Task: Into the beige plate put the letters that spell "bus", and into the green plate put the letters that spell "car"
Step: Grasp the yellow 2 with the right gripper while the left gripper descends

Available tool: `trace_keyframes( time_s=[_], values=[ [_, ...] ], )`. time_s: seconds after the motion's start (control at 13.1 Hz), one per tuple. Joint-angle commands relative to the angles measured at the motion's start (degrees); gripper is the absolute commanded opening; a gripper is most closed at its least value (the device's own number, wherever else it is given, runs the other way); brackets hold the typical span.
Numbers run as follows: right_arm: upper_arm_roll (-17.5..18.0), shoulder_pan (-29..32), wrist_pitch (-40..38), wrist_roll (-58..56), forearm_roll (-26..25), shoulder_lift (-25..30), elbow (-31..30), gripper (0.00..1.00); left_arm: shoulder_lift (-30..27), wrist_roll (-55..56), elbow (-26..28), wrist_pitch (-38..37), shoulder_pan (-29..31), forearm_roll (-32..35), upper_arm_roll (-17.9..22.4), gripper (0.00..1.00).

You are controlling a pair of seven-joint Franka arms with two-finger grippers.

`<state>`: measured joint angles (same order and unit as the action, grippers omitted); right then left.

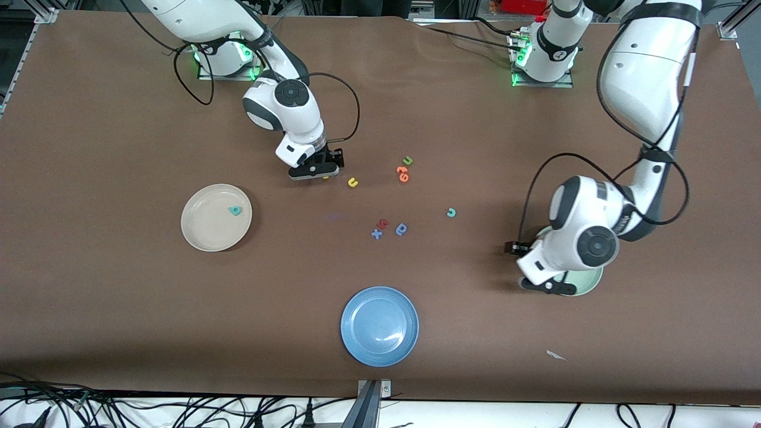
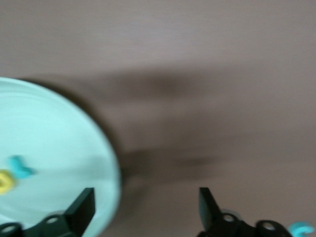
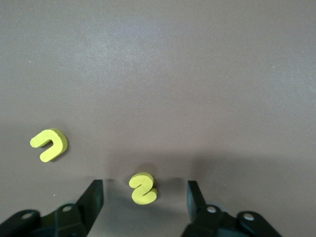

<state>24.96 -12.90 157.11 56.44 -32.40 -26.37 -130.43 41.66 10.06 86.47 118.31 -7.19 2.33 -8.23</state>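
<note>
A blue plate (image 1: 379,326) lies nearest the camera. The left gripper (image 2: 146,207) hangs with fingers spread and empty over the green plate's (image 2: 59,148) rim; a yellow a (image 2: 5,180) and teal r (image 2: 20,166) lie in that plate. The right gripper (image 3: 144,200) is low, its open fingers either side of the yellow s (image 3: 143,188), the yellow u (image 3: 49,144) just outside them. The teal b (image 1: 236,210) lies in the beige plate (image 1: 208,235). The teal c (image 1: 451,212) lies on the table.

Brown cloth-covered table (image 1: 119,297), metal frame rails at the corners, black cables (image 1: 178,410) along the white near edge

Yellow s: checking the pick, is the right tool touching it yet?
Apart. The right wrist view shows the yellow s lying between the right tool's open fingers, gaps either side.
</note>
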Motion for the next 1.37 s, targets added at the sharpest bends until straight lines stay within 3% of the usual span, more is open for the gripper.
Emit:
trace_keyframes(
  time_s=[0.0, 0.15, 0.53, 0.68, 0.91, 1.06, 1.29],
  values=[
    [-0.52, -0.63, 1.00, 1.56, -1.61, -1.14, 0.79, 0.69, -5.78, 8.46, 11.66, 10.05, -0.80, -1.10, -3.01, 1.00],
    [-0.52, -0.63, 1.00, 1.65, -1.52, -1.22, 0.79, 0.63, -7.99, 14.09, 17.22, 14.65, -1.33, -0.49, -4.94, 1.00],
    [-0.52, -0.63, 1.00, 2.35, -1.61, -1.40, 0.79, 0.46, -11.25, 24.12, 24.70, 19.58, -6.50, 1.18, -5.21, 0.99],
    [-0.52, -0.63, 1.00, 2.53, -1.52, -1.40, 0.79, 0.34, -10.99, 27.89, 25.94, 22.21, -8.70, 1.44, -5.13, 0.96],
    [-0.43, -0.63, 1.00, 2.79, -1.52, -1.22, 0.79, 0.16, -9.59, 35.97, 25.86, 23.02, -9.42, 8.80, -5.30, 0.92],
    [-0.52, -0.55, 0.91, 2.62, -1.52, -0.35, 0.79, 0.09, -8.97, 38.19, 25.77, 23.11, -10.29, 10.50, -5.30, 0.86],
    [-1.75, 0.06, 0.30, 0.34, -1.52, 3.15, 0.79, 0.08, -8.18, 39.50, 25.24, 23.02, -10.91, 10.50, -5.30, 0.76]
  ],
)
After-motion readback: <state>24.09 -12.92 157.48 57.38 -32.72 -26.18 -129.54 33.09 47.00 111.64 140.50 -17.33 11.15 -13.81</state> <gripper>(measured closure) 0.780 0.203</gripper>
